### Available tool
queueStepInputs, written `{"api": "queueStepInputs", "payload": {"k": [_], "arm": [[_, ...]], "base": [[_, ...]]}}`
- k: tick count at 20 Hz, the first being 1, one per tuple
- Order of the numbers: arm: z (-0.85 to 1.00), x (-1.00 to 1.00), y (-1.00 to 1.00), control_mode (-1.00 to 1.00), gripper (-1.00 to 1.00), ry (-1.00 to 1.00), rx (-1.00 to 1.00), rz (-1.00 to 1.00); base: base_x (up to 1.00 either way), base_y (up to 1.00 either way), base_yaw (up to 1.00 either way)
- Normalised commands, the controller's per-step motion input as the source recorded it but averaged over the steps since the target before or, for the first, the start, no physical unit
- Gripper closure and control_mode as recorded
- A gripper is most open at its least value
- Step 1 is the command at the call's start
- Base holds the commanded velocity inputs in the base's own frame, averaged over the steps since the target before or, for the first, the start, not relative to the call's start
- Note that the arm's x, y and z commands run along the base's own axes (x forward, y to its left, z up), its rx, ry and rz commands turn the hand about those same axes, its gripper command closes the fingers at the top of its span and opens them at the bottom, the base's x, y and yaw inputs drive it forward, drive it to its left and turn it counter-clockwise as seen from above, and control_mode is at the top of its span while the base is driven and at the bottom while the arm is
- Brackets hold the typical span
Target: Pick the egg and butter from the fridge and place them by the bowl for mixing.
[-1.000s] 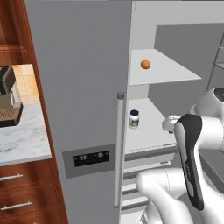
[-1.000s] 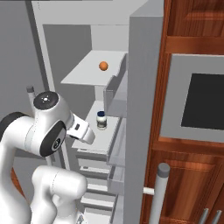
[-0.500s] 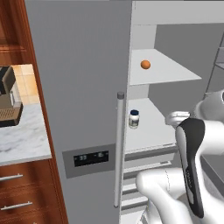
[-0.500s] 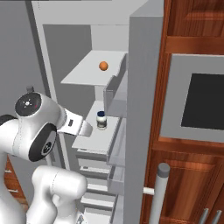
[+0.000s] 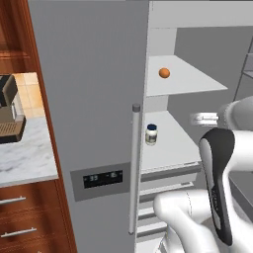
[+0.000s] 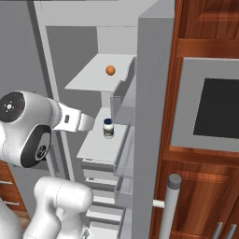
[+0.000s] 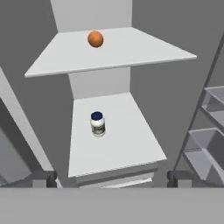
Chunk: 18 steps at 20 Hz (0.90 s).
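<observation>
The grey fridge [image 5: 89, 99] stands open with white shelves inside. On its upper shelf lies the egg [image 5: 164, 73] [image 6: 110, 70] [image 7: 95, 38], a small orange-brown oval. My gripper [image 5: 198, 118] [image 6: 88, 122] [image 7: 112, 180] hovers in front of the lower shelf, below the egg and short of it. It is open, its fingertips [image 7: 43, 179] wide apart with nothing between them. A white jar [image 5: 151, 134] [image 6: 108, 128] [image 7: 97, 124] with a dark blue lid stands on the lower shelf ahead of the gripper. The butter and the bowl are out of view.
The fridge's long bar handle [image 5: 133, 168] and black display panel [image 5: 103, 178] face the left base camera. Door bins [image 7: 210, 144] hang to the right of the shelves, with drawers [image 5: 163, 188] below. A coffee machine [image 5: 7, 113] sits on the marble counter [image 5: 24, 158]. A dark oven window [image 6: 217, 109] is set in wooden cabinets.
The arm has lifted. The hand has risen a little toward the level of the fridge's upper shelf. The egg and the jar have not moved.
</observation>
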Motion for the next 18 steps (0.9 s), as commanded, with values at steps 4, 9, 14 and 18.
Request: {"api": "queueStepInputs", "payload": {"k": [4,9,14,18], "arm": [[0.65,-0.01,0.0,-1.0,-1.0,-0.06,0.0,0.0],[0.54,0.03,0.0,-1.0,-1.0,0.0,-0.03,0.0],[0.46,0.1,0.0,-1.0,-1.0,0.0,-0.04,0.0],[0.37,0.23,0.0,-1.0,-1.0,0.09,0.0,0.07]], "base": [[0.0,0.0,0.0],[0.0,0.0,0.0],[0.0,0.0,0.0],[0.0,0.0,0.0]]}}
